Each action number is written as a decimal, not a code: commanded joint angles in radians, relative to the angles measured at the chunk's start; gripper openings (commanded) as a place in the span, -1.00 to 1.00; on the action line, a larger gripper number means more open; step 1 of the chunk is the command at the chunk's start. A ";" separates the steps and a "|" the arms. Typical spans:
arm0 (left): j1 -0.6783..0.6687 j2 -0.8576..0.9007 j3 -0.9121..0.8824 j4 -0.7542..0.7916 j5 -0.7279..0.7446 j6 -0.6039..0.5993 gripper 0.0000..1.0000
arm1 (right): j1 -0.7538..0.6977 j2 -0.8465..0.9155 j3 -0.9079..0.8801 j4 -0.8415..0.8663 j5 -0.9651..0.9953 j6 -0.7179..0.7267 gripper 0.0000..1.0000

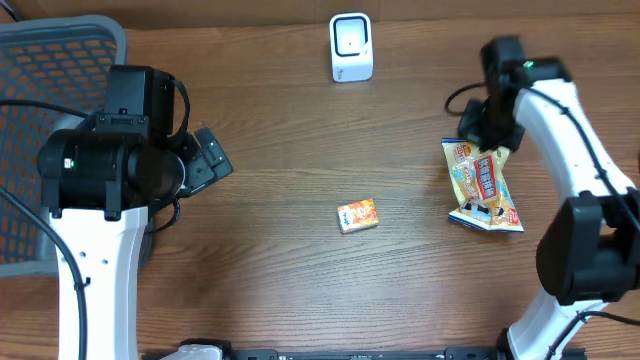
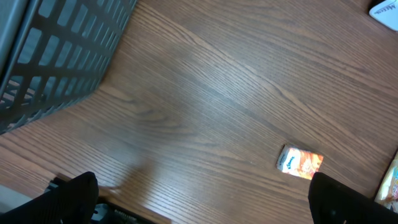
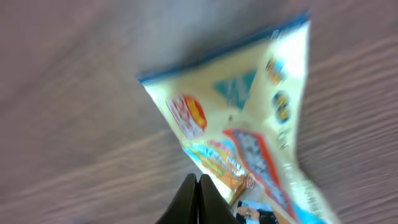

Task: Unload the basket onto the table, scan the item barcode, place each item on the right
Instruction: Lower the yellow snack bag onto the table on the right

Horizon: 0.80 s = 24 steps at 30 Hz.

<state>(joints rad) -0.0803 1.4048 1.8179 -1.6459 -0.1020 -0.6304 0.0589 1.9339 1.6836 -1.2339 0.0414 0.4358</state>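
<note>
A brown wood-grain bench (image 1: pixel 300 150) carries a grey mesh basket (image 1: pixel 40 90) at its left edge. The left gripper (image 1: pixel 212 163) hangs wide open beside it. At the right lies a crinkled yellow snack bag (image 1: pixel 482 185) with blue trim and a red panel, loose below the closed right gripper (image 3: pixel 199 186). A white scanner (image 1: pixel 351 47) stands at the far edge, and a small orange box (image 1: pixel 358 215) lies mid-bench.

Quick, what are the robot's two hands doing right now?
Left gripper: open, holding nothing.
Right gripper: shut, holding nothing, above the snack bag.
</note>
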 commanded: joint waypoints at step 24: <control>0.005 0.002 -0.004 0.001 -0.013 -0.021 0.99 | -0.107 -0.004 -0.483 0.358 -0.080 0.013 -0.93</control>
<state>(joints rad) -0.0803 1.4048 1.8179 -1.6459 -0.1020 -0.6304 -0.0509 1.9228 1.2022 -0.8494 -0.0448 0.4416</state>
